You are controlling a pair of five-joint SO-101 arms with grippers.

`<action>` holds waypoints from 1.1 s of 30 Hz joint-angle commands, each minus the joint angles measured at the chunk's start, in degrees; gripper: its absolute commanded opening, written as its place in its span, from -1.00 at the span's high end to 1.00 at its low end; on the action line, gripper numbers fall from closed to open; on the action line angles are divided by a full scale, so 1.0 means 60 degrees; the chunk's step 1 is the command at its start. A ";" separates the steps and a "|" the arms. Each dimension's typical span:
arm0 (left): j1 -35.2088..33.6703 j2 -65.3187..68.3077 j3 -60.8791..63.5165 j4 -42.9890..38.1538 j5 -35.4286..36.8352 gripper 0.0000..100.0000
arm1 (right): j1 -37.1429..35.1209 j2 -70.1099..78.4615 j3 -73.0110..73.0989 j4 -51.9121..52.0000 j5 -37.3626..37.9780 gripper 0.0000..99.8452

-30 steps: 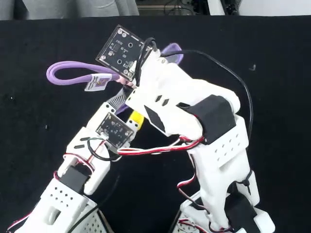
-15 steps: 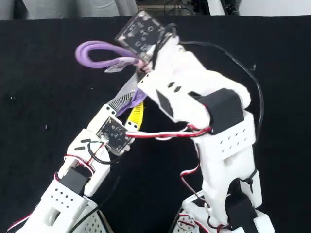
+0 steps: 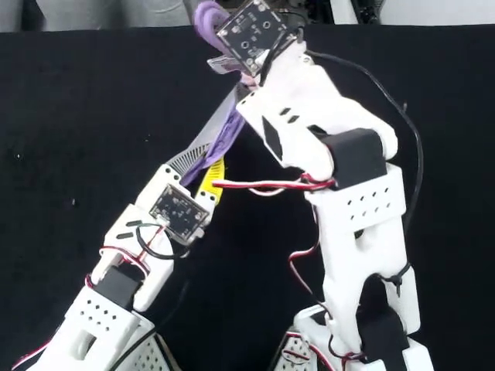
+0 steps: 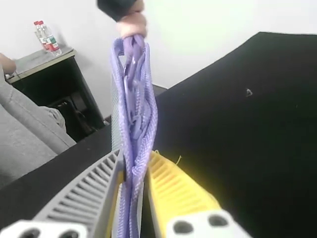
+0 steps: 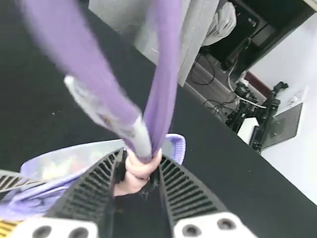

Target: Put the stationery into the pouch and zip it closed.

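A purple mesh pouch (image 3: pixel 223 133) hangs stretched in the air between both arms over the black table. My left gripper (image 3: pixel 203 168), with one grey and one yellow finger, is shut on the pouch's lower end (image 4: pixel 133 148). My right gripper (image 3: pixel 247 77) is higher and farther back, shut on the pink zipper pull (image 5: pixel 134 174) where the purple strap (image 5: pixel 163 64) and its white tag (image 5: pixel 99 113) join. In the left wrist view the pink pull (image 4: pixel 132 29) tops the taut pouch. Coloured items show faintly inside the pouch (image 5: pixel 74 161).
The black tablecloth (image 3: pixel 77 116) ends at the far edge just behind the right gripper, with grey fabric (image 3: pixel 116 11) beyond it. The strap loop (image 3: pixel 207 17) reaches past that edge. Red and white cables (image 3: pixel 255 185) run between the arms.
The right gripper has risen and moved toward the far edge with the pull and strap, drawing the pouch out long and taut. The left gripper has held its grip almost in place.
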 commanded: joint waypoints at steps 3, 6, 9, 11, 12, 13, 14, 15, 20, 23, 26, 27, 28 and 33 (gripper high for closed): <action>-0.0388 -0.0396 0.0286 0.0073 0.0366 0.95 | 0.1172 -0.0418 -0.0154 -0.0982 -0.0044 0.98; -0.0388 -0.1099 0.0667 0.0073 0.0366 0.95 | 0.1216 -0.0462 -0.0227 -0.0982 -0.0044 0.98; -0.0359 -0.1846 0.1048 0.0073 0.0352 0.95 | 0.1216 -0.0491 -0.0359 -0.0967 -0.0044 0.98; -0.0359 -0.2227 0.1238 0.0073 0.0366 0.95 | 0.1216 -0.0418 -0.0652 -0.0923 -0.0044 0.98; -0.0359 -0.2374 0.1297 0.0073 0.0366 0.95 | 0.1231 -0.0418 -0.0740 -0.0908 -0.0044 0.98; -0.0388 -0.2505 0.1355 0.0088 0.0366 0.95 | 0.1231 -0.0418 -0.0828 -0.0908 -0.0044 0.98; -0.0388 -0.2637 0.1385 0.0190 0.0366 0.95 | 0.1231 -0.0418 -0.0916 -0.0923 -0.0044 0.98; -0.0388 -0.2784 0.1355 0.0440 0.0366 0.95 | 0.1231 -0.0418 -0.0930 -0.0967 -0.0044 0.98; -0.0315 -0.3311 0.1106 0.1348 0.0366 0.95 | 0.1451 -0.0403 -0.0960 -0.1260 -0.0044 0.98; -0.0315 -0.3560 0.1179 0.1421 0.0366 0.95 | 0.1817 -0.0388 -0.0945 -0.1582 -0.0044 0.98; -0.0315 -0.3634 0.1179 0.1436 0.0381 0.95 | 0.2168 -0.0168 -0.1077 -0.1685 -0.0044 0.98; -0.0315 -0.3634 0.1179 0.1436 0.0381 0.95 | 0.2212 -0.0037 -0.1179 -0.1729 -0.0044 0.98; -0.0315 -0.3619 0.1179 0.1436 0.0381 0.95 | 0.2212 0.0081 -0.1253 -0.1773 -0.0044 0.98; -0.0374 -0.3619 0.1179 0.1436 0.0381 0.95 | 0.2212 0.0857 -0.1868 -0.1685 -0.0059 0.98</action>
